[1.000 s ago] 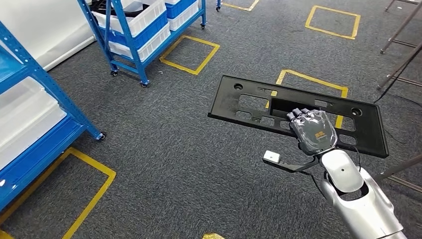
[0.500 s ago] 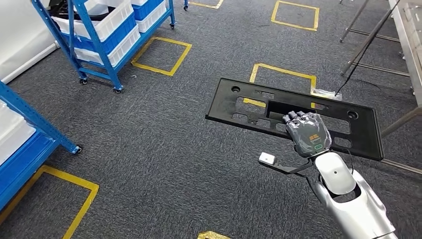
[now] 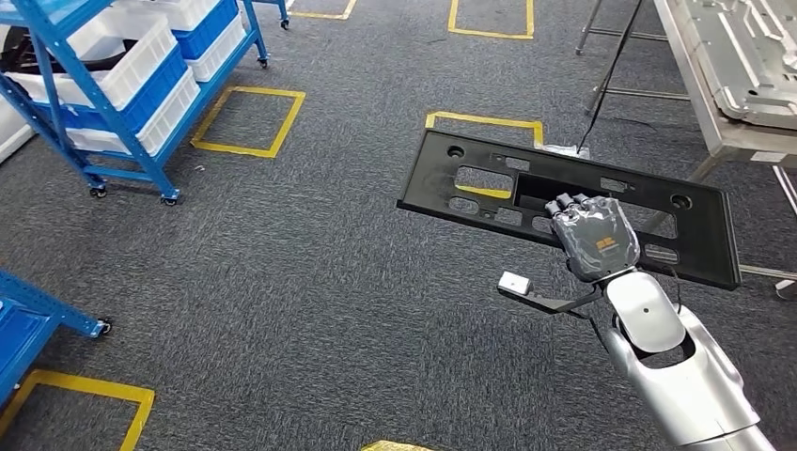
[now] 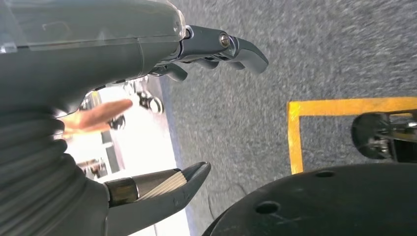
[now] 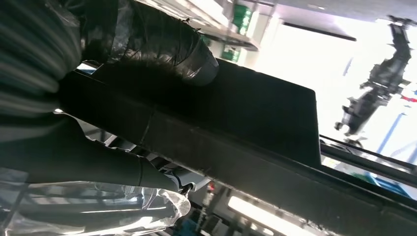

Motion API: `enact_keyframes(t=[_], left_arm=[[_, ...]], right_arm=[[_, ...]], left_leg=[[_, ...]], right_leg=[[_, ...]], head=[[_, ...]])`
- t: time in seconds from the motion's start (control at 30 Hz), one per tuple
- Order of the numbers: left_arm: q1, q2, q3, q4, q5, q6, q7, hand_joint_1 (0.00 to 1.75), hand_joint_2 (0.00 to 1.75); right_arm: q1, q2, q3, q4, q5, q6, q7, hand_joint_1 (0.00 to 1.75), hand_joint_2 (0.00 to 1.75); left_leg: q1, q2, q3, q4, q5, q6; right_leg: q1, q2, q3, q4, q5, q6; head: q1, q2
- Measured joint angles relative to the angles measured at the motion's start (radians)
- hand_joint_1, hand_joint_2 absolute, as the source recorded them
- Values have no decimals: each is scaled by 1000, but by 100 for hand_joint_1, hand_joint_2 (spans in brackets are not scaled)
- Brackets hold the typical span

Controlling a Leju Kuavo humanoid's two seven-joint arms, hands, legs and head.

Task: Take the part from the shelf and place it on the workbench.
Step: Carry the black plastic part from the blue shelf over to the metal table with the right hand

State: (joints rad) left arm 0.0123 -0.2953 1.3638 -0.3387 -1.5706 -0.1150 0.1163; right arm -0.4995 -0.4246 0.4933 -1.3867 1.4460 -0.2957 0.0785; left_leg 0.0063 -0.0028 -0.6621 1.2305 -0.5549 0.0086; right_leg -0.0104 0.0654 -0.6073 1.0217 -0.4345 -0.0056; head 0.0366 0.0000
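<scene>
Head view, with the part as landmark. My right hand (image 3: 596, 237) grips the part (image 3: 470, 183), a long flat black panel pierced by rectangular cut-outs and a round hole near each end. I carry it roughly level in the air above the grey carpet floor (image 3: 310, 282), touching neither shelf nor desk. My fingers (image 3: 567, 201) curl over the edge of a central cut-out, and the silver forearm (image 3: 677, 376) runs back from the part toward the lower right.

Beyond the part's right end stands the desk (image 3: 728, 141), a grey metal bench on slanted legs; pale moulded metal pieces (image 3: 752, 56) lie on its top. Well to the left of the part is a blue wheeled shelf (image 3: 132, 141) holding white-and-blue bins (image 3: 141, 66). Yellow tape squares (image 3: 246, 120) mark the floor between shelf and part; another yellow outline (image 3: 484, 120) lies just behind the part's far edge.

Right wrist view: the thick dark thumb (image 5: 162, 42) presses on one face of the part (image 5: 255, 123), whose black edge crosses the frame.

Left wrist view: my left hand (image 4: 147, 103) holds nothing, thumb (image 4: 162, 189) and fingers (image 4: 236, 46) spread well apart over the carpet (image 4: 295, 49), beside a yellow tape line (image 4: 295, 137).
</scene>
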Motion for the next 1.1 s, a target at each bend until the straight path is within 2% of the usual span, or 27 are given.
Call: enact_keyframes(t=[0.07,0.1,0.13,0.2,0.23,0.27,0.33,0.37,0.4,0.43,0.47,0.5,0.57,0.6,0.63,0.7,0.73,0.8,0.83,0.87,0.9,0.93,0.97,1.0,1.07,1.1], left_arm=[[1,0,0,-2,0,-2,0,0,175],[1,0,1,-3,0,-3,0,0,175],[1,0,1,-3,0,-4,0,0,175],[-1,0,2,-4,0,-6,0,0,175],[-2,0,3,-4,0,-6,0,0,175],[-2,0,3,-4,0,-6,0,0,175],[-1,-1,4,-6,0,-6,-1,0,175],[0,-1,4,-6,0,-6,-2,0,175],[1,-1,5,-7,0,-6,-2,0,175],[1,-1,5,-7,0,-6,-2,0,175],[1,-1,5,-7,0,-6,-2,0,175],[0,-2,5,-7,0,-6,-2,0,175],[0,-3,6,-7,0,-6,-3,0,175],[0,-3,6,-7,0,-7,-3,0,175],[-1,-4,6,-8,0,-7,-3,0,175],[-2,-5,6,-8,0,-8,-3,0,175],[-3,-6,6,-8,0,-8,-3,0,175],[-4,-7,7,-8,0,-8,-3,0,175],[-3,-7,7,-8,0,-9,-3,0,175],[-3,-7,7,-8,0,-9,-2,0,175],[-2,-7,7,-8,0,-9,-2,0,175],[-2,-7,7,-8,0,-9,-2,0,175],[-1,-7,7,-8,0,-9,-2,0,175],[-1,-7,7,-8,0,-9,-2,0,175],[-1,-7,8,-9,0,-8,-2,0,175],[-1,-7,10,-10,0,-8,-2,0,175]], right_arm=[[-1,-13,-5,-6,-11,6,-2,175,175],[-1,-19,-9,-10,-15,8,-4,175,175],[0,-25,-13,-13,-18,9,-6,175,175],[3,-41,-22,-19,-23,12,-8,175,175],[5,-51,-26,-22,-25,13,-9,175,175],[8,-61,-33,-26,-26,14,-9,175,175],[11,-72,-47,-34,-29,15,-9,175,175],[14,-75,-54,-37,-30,16,-10,175,175],[18,-78,-58,-39,-31,16,-10,175,175],[24,-81,-62,-40,-32,17,-10,175,175],[30,-84,-65,-41,-33,17,-10,175,175],[36,-88,-68,-43,-33,17,-10,175,175],[42,-93,-73,-50,-33,17,-10,175,175],[43,-95,-76,-55,-33,17,-10,175,175],[45,-95,-78,-58,-33,17,-10,175,175],[51,-97,-84,-63,-32,18,-10,175,175],[54,-98,-88,-65,-31,18,-10,175,175],[56,-100,-93,-69,-29,18,-10,175,175],[56,-99,-94,-71,-28,18,-10,175,175],[57,-99,-94,-72,-27,18,-10,175,175],[59,-98,-94,-73,-27,18,-11,175,175],[62,-98,-94,-73,-26,18,-12,175,175],[63,-98,-94,-73,-26,18,-12,175,175],[64,-98,-94,-73,-26,18,-12,175,175],[64,-98,-94,-73,-26,19,-11,175,175],[64,-98,-94,-74,-26,19,-11,175,175]], left_leg=[[3,-39,53,-130,61,6],[4,-53,69,-168,73,9],[3,-60,75,-182,73,13],[0,-42,78,-188,77,23],[0,-32,80,-194,81,31],[1,-21,82,-199,85,38],[0,0,84,-205,88,47],[-2,11,84,-206,87,49],[-4,23,83,-206,86,50],[-5,35,84,-205,84,50],[-5,46,86,-205,82,50],[-6,56,88,-205,80,49],[-9,76,94,-205,74,42],[-11,85,97,-205,71,38],[-13,94,100,-205,67,33],[-14,109,107,-207,62,24],[-12,100,108,-202,55,18],[-9,56,87,-144,16,10],[-7,30,61,-86,-15,8],[-6,17,27,-18,-48,8],[-6,11,-4,43,-70,7],[-6,9,-24,78,-74,7],[-6,8,-27,75,-57,7],[-5,4,-12,34,-22,9],[-3,-31,43,-99,51,15],[-2,-49,64,-148,70,18]], right_leg=[[0,23,-4,11,-6,8],[0,33,-8,15,-7,13],[-1,43,-12,16,-7,19],[-5,57,-17,15,-4,32],[-5,46,-21,20,-8,37],[-4,24,-30,40,-21,42],[-3,-33,-76,138,-76,48],[-4,-48,-110,206,-106,52],[-6,-55,-137,261,-124,54],[-7,-59,-150,287,-125,55],[-8,-62,-143,273,-108,56],[-8,-69,-114,218,-76,55],[-2,-105,-41,77,-20,48],[3,-118,-17,30,-7,42],[8,-124,-7,8,-5,37],[11,-104,-6,4,-5,26],[8,-93,-4,0,-3,20],[2,-75,1,-7,1,7],[2,-66,2,-8,1,2],[2,-56,2,-7,1,-1],[3,-44,1,-6,0,-3],[4,-32,1,-4,0,-3],[4,-19,1,-2,-1,-3],[4,-6,1,1,-3,-2],[4,19,-1,10,-8,2],[4,30,-4,13,-9,6]], head=[[1,0],[1,0],[1,0],[1,0],[1,0],[3,0],[6,0],[6,0],[6,0],[6,0],[7,0],[7,0],[6,0],[6,0],[6,0],[5,0],[5,0],[4,0],[3,0],[3,0],[3,0],[3,0],[3,0],[3,0],[3,0],[3,0]])
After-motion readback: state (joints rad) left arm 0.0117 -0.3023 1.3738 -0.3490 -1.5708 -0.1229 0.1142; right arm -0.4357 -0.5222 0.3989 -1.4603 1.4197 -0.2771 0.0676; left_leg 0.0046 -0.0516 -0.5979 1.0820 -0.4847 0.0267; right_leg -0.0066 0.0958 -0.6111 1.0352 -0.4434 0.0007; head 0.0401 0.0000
